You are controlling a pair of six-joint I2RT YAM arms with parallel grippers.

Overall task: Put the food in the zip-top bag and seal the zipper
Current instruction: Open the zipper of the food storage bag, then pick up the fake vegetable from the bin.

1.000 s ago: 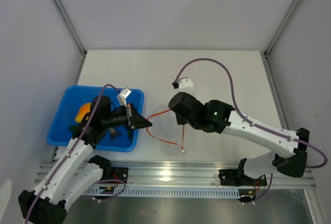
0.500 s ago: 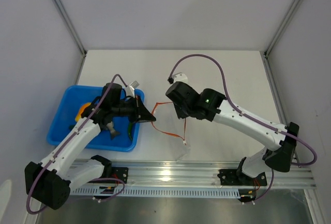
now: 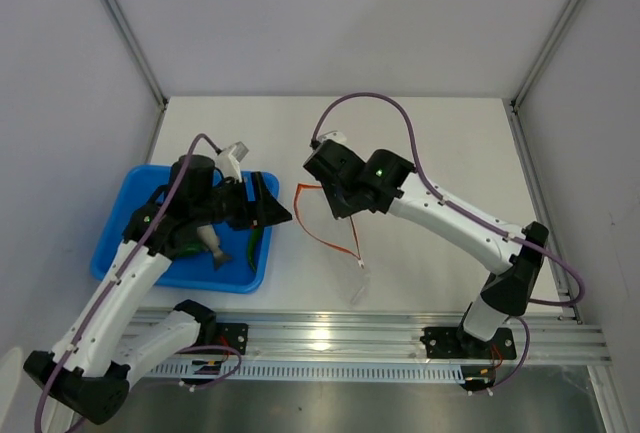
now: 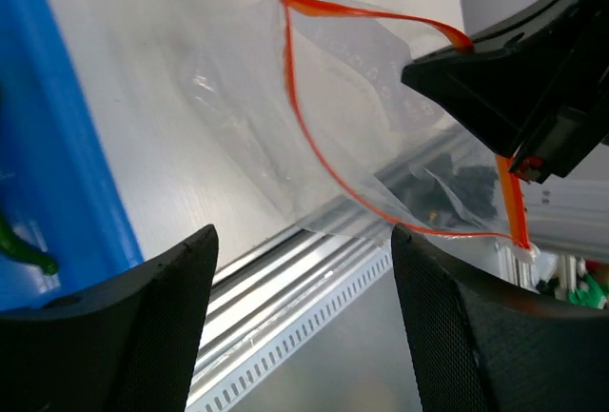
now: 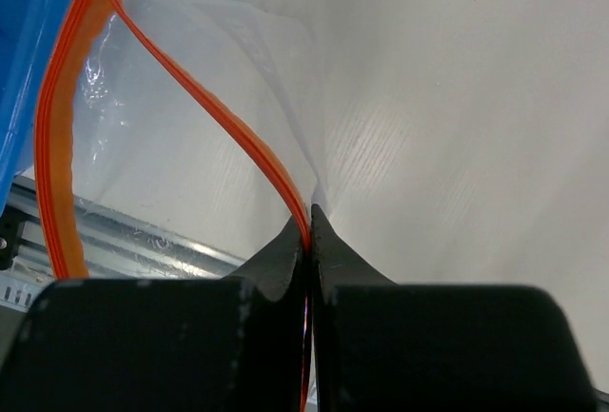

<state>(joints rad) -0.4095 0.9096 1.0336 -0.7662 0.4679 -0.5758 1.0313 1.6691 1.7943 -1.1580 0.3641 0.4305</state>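
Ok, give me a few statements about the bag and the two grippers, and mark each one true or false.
1. The right gripper is pinched shut on the bag's orange zipper. True.
2. The left gripper holds a green food piece. False: its fingers are apart with nothing between them.
3. The bag's mouth is open. True.
4. Food is in the bag. False: the bag looks empty, and a green piece lies in the blue tray.
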